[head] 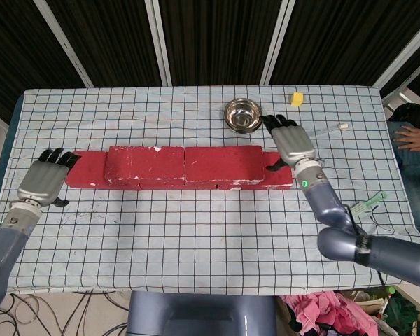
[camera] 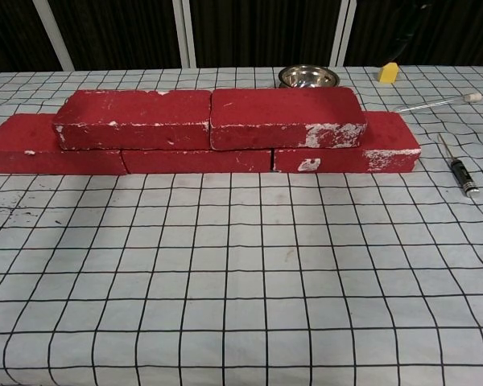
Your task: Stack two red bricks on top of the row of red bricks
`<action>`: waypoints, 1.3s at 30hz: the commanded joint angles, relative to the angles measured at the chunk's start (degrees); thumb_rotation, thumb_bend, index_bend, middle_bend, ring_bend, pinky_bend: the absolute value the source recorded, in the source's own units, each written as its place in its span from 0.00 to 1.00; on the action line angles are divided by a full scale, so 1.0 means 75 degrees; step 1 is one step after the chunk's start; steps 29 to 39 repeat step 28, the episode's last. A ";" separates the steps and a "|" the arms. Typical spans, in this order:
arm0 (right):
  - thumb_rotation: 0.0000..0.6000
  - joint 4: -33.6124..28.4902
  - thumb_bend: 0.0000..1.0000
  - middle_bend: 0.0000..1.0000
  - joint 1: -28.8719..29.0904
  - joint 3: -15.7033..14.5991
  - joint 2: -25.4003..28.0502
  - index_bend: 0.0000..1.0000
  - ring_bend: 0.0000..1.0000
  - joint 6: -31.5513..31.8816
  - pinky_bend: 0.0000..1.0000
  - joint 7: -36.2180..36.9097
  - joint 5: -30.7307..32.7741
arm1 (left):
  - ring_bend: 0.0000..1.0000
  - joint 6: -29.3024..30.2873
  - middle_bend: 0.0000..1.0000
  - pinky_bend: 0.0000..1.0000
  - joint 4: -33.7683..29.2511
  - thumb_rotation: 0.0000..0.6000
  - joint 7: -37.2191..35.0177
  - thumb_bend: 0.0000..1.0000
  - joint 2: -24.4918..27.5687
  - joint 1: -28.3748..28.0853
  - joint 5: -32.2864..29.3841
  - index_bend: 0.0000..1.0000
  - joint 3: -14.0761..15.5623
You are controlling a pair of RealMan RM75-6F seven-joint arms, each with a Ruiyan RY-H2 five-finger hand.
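Observation:
A row of red bricks (camera: 201, 159) lies across the checked table. Two more red bricks sit on top of it, the left one (camera: 133, 118) (head: 144, 164) and the right one (camera: 286, 117) (head: 222, 163) end to end. In the head view my left hand (head: 43, 183) hangs to the left of the row's end, apart from it, fingers spread and holding nothing. My right hand (head: 292, 145) hovers over the row's right end, fingers apart and empty. Only my right hand's fingertips show in the chest view.
A steel bowl (head: 243, 114) stands just behind the bricks. A yellow block (head: 297, 99) and a thin rod (head: 322, 131) lie at the back right. A screwdriver (camera: 459, 170) lies right of the row. A person's hand (head: 411, 136) rests at the table's right edge.

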 commanded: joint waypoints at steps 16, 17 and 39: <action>1.00 -0.2385 0.00 0.05 -0.6327 -0.2868 0.1536 0.00 0.02 0.5815 0.12 0.0801 -0.6244 | 0.00 0.4969 0.09 0.00 0.1829 1.00 -0.3075 0.05 -0.0969 0.4733 0.4359 0.10 0.0975; 1.00 -0.2321 0.00 0.05 -0.6564 -0.2901 0.1429 0.00 0.02 0.6027 0.12 0.0730 -0.6367 | 0.00 0.4942 0.09 0.00 0.1810 1.00 -0.3124 0.05 -0.0965 0.4823 0.4369 0.11 0.0988; 1.00 -0.1411 0.00 0.04 -0.7970 -0.2538 0.0594 0.00 0.02 0.7144 0.12 0.0349 -0.7008 | 0.00 0.4593 0.07 0.00 0.1729 1.00 -0.3494 0.05 -0.0914 0.5267 0.4576 0.09 0.0757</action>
